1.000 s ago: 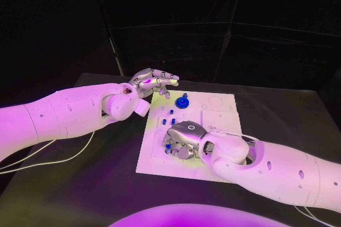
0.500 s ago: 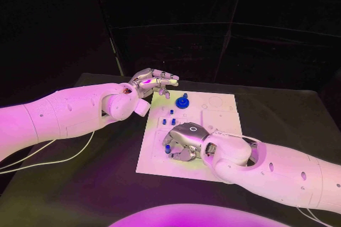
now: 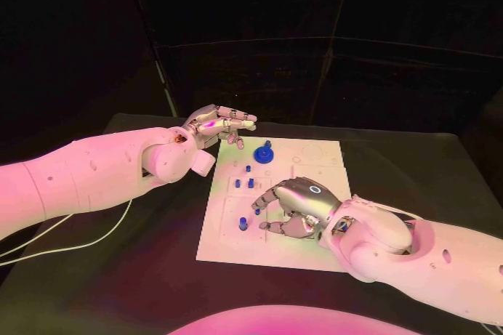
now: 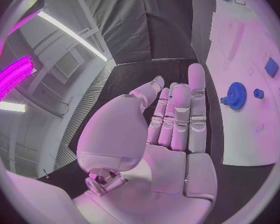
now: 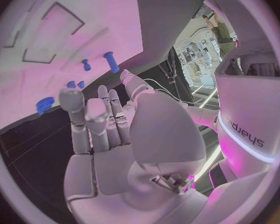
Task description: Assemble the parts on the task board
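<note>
The white task board [image 3: 320, 160] lies in the middle of the table. A blue gear [image 3: 263, 153] stands near its far edge, with small blue pegs [image 3: 243, 183] below it and one more blue peg [image 3: 242, 223] near the left edge. My right hand [image 3: 294, 208] hovers over the board's middle, just right of that lone peg, fingers loosely bent and empty. My left hand [image 3: 220, 124] hangs above the board's far left corner, holding nothing. The left wrist view shows my left hand [image 4: 171, 129] with straight fingers beside the gear [image 4: 235, 95]. The right wrist view shows my empty right hand [image 5: 109, 134] below a blue peg [image 5: 111, 61].
Dark table [image 3: 126, 269] surrounds the board on all sides. A white cable [image 3: 94, 237] runs across the table under my left arm. Outlined recesses [image 5: 53, 30] mark the board's surface in the right wrist view.
My right hand has drawn back to the right, uncovering the lone blue peg near the board's left edge. The left hand has kept its place. The whole head picture has shifted slightly.
</note>
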You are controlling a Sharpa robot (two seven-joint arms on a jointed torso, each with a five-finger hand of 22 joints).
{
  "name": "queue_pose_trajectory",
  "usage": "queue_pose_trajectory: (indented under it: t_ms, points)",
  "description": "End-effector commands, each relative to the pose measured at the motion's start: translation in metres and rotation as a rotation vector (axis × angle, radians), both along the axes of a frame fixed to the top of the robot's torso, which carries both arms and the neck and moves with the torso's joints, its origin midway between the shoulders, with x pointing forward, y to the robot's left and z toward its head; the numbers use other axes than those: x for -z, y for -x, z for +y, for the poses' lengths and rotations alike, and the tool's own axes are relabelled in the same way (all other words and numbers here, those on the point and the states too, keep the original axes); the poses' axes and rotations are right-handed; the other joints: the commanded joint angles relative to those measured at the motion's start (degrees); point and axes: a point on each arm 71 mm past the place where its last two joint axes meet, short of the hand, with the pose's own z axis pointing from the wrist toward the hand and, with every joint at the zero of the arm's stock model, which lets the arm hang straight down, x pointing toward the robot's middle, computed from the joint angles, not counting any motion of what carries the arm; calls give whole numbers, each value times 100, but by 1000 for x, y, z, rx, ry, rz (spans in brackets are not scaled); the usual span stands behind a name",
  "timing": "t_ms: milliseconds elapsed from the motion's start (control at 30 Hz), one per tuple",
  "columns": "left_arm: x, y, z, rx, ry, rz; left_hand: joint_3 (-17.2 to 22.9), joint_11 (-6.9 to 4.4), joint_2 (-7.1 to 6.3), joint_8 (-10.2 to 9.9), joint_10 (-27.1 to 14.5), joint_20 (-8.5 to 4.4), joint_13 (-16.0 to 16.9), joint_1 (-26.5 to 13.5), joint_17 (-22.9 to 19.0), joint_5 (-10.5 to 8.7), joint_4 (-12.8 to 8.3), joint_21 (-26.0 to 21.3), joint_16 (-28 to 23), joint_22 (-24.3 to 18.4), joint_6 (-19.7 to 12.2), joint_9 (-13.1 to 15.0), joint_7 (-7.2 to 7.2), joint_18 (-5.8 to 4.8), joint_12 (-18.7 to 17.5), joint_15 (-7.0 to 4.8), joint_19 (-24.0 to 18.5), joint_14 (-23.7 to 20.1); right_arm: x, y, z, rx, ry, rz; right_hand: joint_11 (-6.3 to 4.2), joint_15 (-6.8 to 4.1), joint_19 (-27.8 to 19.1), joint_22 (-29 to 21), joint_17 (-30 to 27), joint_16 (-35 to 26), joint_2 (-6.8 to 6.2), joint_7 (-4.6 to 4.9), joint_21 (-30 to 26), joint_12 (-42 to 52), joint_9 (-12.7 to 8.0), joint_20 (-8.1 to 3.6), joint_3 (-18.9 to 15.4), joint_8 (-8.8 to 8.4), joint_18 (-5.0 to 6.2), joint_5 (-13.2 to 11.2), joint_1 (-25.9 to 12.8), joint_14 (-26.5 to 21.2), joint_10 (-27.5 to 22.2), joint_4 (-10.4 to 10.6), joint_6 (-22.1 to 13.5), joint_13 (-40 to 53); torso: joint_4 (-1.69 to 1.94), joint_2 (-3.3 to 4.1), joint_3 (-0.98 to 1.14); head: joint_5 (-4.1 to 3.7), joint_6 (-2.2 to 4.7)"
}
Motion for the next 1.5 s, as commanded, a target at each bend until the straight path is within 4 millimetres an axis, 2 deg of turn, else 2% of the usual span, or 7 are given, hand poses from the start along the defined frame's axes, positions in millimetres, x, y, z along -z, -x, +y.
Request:
queue_pose_trajectory:
  t_ms: [33,200,300,500,667,1000,1500]
  points:
    - [-2,1,0,7,9,-1,-33,1,54,34,-31,11,3,-15,-8,-25,11,-40,-12,-6,7,-3,17,76,34,5,-40,-42,-14,-9,-27,149,-118,33,-169,-159,123,168,230,156,60,-102,96,483,37,-99,-39,125,14,-9,-79,78,730,135,256,165,-11,4,-8,-208,62]
    - [-2,1,2,5,10,-3,-35,1,52,34,-31,11,3,-16,-19,-25,11,-40,-17,-6,8,-2,16,76,35,5,-41,-46,-10,-20,-76,370,-90,256,-506,-424,606,908,824,585,-158,-316,580,2522,45,-385,-565,281,-138,133,-287,257,1586,336,251,1663,-34,11,-5,-429,136]
    - [-2,2,2,5,11,-6,-36,1,51,35,-31,11,4,-16,-21,-25,11,-40,-17,-6,8,-2,16,76,35,5,-41,-47,-8,-19,-92,423,-66,324,-460,-406,763,1231,1089,773,-85,-278,774,4495,73,-355,-945,469,-210,443,-379,291,1424,496,165,3806,-58,7,-3,-486,141]
    - [-3,3,2,7,16,-11,-35,-1,53,36,-30,11,4,-12,-22,-24,9,-41,-17,-7,10,-2,13,76,38,4,-41,-48,-6,-16,-125,548,-4,368,-418,-390,1001,1761,1538,1082,120,-306,1087,5625,128,-356,-1463,841,-291,460,-442,349,1506,849,39,5242,-52,12,-14,-655,159]
    - [-3,4,5,0,16,-14,-36,-2,53,38,-29,11,4,-10,-25,-24,8,-42,-18,-8,11,-1,11,76,40,4,-42,-50,-4,-15,-146,663,66,372,-421,-389,1018,1830,1759,1222,135,-308,1131,5730,154,-352,-1686,1008,-302,794,-408,374,1504,993,-41,5431,-76,11,-12,-672,128]
    - [-4,5,6,-3,16,-16,-36,-4,53,41,-26,11,5,-9,-34,-24,7,-44,-21,-9,15,-1,9,76,44,3,-43,-54,11,-9,-145,686,152,385,-409,-372,997,1828,2027,1388,169,-309,1131,5803,201,-333,-2073,1242,-298,796,-611,399,1524,1389,-153,5618,-102,0,-24,-678,98]
    - [-4,5,7,-4,17,-19,-41,-4,57,45,-26,11,5,-16,-35,-24,13,-47,-19,-11,18,0,10,76,49,3,-46,-57,23,-4,-129,643,181,387,-461,-408,1026,1903,2212,1494,241,-377,1172,5884,360,-356,-2300,1527,-310,749,-804,422,1605,1405,-71,5801,-111,5,-24,-664,62]
